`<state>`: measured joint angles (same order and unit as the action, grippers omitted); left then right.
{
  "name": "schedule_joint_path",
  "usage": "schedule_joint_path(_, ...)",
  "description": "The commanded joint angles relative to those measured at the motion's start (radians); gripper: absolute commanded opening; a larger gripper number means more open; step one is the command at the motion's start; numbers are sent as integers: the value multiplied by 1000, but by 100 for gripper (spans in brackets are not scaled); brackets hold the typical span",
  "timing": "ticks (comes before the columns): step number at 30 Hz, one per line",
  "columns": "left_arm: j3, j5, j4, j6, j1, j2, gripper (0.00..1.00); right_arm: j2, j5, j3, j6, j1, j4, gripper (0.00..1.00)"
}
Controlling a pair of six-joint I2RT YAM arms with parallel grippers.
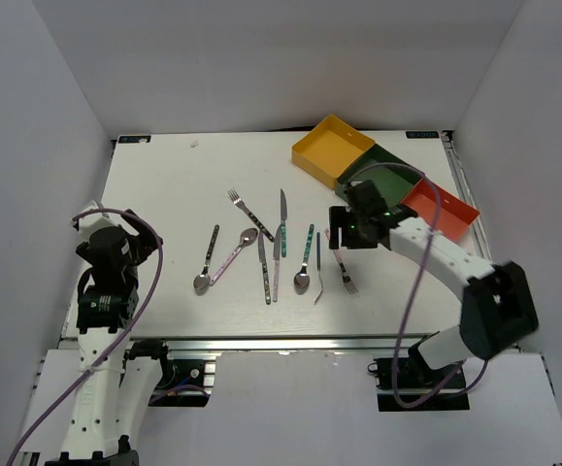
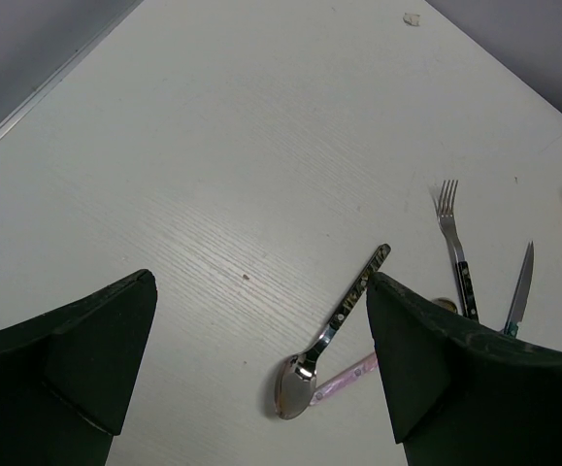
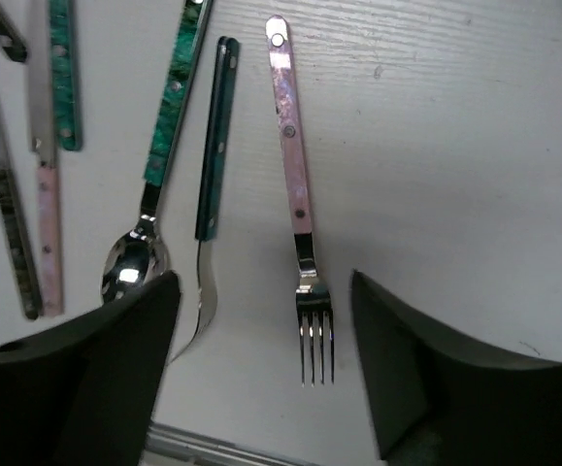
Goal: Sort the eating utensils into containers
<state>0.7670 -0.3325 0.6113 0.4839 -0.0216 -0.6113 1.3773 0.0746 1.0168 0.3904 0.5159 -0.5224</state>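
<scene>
Several utensils lie loose mid-table: a black-patterned spoon (image 1: 207, 260), a pink-handled spoon (image 1: 234, 254), a black-handled fork (image 1: 249, 212), knives (image 1: 283, 221), a teal spoon (image 1: 306, 260) and a pink-handled fork (image 1: 342, 264). The yellow (image 1: 334, 148), dark green (image 1: 387, 180) and red-orange (image 1: 441, 209) trays stand joined at the back right. My right gripper (image 1: 344, 241) is open above the pink fork (image 3: 295, 175), its tines between my fingers (image 3: 261, 359). My left gripper (image 1: 135, 249) is open and empty (image 2: 261, 369), left of the patterned spoon (image 2: 344, 316).
The table's near edge with a metal rail (image 3: 222, 449) runs just below the pink fork's tines. A dark teal fork (image 3: 213, 146) and the teal spoon (image 3: 169, 116) lie close to the left of the pink fork. White walls enclose the table.
</scene>
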Motion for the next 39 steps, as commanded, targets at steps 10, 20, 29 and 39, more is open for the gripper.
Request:
schedule_joint_path(10, -11, 21, -24, 2, 8, -31, 98, 428, 169, 134, -84, 55, 97, 42)
schedule_joint_path(20, -12, 32, -25, -1, 6, -44, 98, 263, 159, 98, -74, 56, 111, 0)
schedule_joint_path(29, -14, 32, -25, -1, 8, -31, 98, 181, 197, 307, -168, -163, -25, 0)
schedule_joint_path(39, -14, 44, -30, -2, 48, -33, 98, 512, 47, 777, -303, -358, -37, 0)
